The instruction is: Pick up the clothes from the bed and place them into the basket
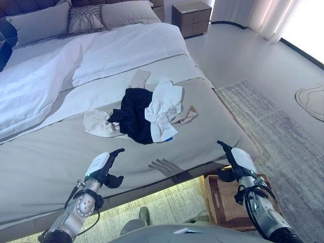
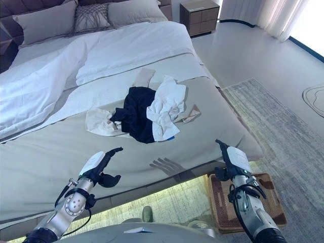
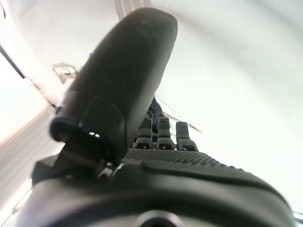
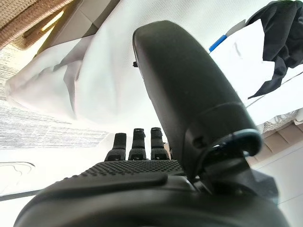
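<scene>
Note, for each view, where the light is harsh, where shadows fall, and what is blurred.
Left eye view: the curtains glare bright; the right hand casts a fingered shadow on the bed. Right eye view: a glow lights the floor under the bed edge. Left wrist view: the bedding is washed out, the thumb blurred. Right wrist view: the clothes stay readable.

Readable text: none in any view.
Clothes [image 1: 147,114] on the bed [image 1: 61,157]: dark and white cloth, no legible print or label; a small blue bit at the pile's near edge carries nothing readable.
Basket [image 1: 230,202]: woven brown, no tag or lettering to be seen.
Nightstand [image 1: 191,17]: plain drawer fronts, no markings.
Pillows [image 1: 83,19]: one bears a line pattern, not writing.
Left hand [image 1: 104,169]: no readable marking.
Right hand [image 1: 235,159]: no readable marking.
</scene>
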### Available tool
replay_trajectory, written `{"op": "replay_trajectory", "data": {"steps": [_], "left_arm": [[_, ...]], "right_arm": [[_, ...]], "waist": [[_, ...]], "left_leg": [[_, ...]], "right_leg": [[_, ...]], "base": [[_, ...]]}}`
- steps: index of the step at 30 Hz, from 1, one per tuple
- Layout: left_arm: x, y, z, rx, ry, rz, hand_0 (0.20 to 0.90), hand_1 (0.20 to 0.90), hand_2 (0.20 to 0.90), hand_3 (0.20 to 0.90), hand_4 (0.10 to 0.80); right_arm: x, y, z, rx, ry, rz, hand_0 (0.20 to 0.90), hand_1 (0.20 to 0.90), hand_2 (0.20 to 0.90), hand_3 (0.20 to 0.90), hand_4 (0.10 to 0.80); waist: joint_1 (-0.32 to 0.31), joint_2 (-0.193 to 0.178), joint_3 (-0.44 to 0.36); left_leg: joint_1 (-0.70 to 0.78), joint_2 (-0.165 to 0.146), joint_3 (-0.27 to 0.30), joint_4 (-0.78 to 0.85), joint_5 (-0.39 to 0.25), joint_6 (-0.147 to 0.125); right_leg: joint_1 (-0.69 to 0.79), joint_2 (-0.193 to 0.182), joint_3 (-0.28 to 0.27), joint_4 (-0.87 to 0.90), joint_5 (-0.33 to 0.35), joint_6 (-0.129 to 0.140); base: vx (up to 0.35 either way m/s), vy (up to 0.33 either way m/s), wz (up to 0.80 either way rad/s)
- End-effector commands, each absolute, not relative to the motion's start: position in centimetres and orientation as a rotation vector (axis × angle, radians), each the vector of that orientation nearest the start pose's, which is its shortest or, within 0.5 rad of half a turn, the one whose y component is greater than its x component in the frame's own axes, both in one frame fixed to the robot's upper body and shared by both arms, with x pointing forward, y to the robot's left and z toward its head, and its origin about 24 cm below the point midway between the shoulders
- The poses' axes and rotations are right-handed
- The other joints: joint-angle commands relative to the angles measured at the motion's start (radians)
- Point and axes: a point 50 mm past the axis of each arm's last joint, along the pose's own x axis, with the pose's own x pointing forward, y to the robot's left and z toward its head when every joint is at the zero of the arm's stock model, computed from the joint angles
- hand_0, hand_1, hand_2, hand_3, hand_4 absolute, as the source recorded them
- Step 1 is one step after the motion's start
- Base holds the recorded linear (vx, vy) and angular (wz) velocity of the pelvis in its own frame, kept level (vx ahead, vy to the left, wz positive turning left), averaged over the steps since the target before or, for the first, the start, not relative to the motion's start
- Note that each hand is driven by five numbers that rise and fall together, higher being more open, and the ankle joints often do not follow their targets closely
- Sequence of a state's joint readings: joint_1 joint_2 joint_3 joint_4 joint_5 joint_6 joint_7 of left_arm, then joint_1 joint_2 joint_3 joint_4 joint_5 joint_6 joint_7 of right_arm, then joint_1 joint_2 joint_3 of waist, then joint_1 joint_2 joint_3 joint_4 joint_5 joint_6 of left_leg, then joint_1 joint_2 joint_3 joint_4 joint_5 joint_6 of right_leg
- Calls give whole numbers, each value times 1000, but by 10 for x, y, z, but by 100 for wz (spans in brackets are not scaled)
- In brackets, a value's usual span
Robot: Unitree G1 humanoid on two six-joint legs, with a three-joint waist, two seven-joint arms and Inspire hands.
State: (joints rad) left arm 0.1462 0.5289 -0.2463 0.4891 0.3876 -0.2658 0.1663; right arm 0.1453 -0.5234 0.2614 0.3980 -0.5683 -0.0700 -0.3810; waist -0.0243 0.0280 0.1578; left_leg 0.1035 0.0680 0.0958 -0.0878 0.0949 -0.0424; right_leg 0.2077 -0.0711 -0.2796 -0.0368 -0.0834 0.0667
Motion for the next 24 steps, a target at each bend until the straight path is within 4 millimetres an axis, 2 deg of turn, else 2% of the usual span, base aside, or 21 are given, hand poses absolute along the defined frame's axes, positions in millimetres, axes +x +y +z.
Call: {"op": "replay_trajectory", "data": {"steps": [1, 12, 17, 24], "left_arm": [[204, 259, -28, 886, 203, -98, 900, 900, 900, 900, 800], [203, 257, -29, 883, 195, -92, 900, 900, 900, 900, 800], [204, 254, -29, 888, 186, -112, 900, 900, 900, 900, 800], [200, 256, -33, 894, 200, -72, 900, 900, 900, 900, 800]], "right_arm": [[213, -243, -18, -1119, 102, -12, 900, 900, 900, 900, 800], [209, -243, -20, -1104, 105, -25, 900, 900, 900, 900, 800], [207, -248, -19, -1116, 101, -90, 900, 900, 900, 900, 800], [208, -248, -17, -1095, 91, -123, 900, 900, 900, 900, 800]], "waist": [[16, -12, -23], [17, -9, -15], [9, -9, -6], [10, -5, 9]], "left_leg": [[35, -21, 34, 45, -152, 8], [26, -19, 37, 51, -148, 2], [15, -5, 91, 68, -144, -3], [7, -20, 76, 68, -152, 11]], "right_leg": [[-78, -23, 61, 70, 0, 40], [-84, -28, 47, 83, -8, 34], [-89, -41, 16, 97, -11, 32], [-110, -48, 28, 112, -10, 37]], "base": [[0, 0, 0], [1, 0, 0], [8, 11, 6], [24, 45, 4]]}}
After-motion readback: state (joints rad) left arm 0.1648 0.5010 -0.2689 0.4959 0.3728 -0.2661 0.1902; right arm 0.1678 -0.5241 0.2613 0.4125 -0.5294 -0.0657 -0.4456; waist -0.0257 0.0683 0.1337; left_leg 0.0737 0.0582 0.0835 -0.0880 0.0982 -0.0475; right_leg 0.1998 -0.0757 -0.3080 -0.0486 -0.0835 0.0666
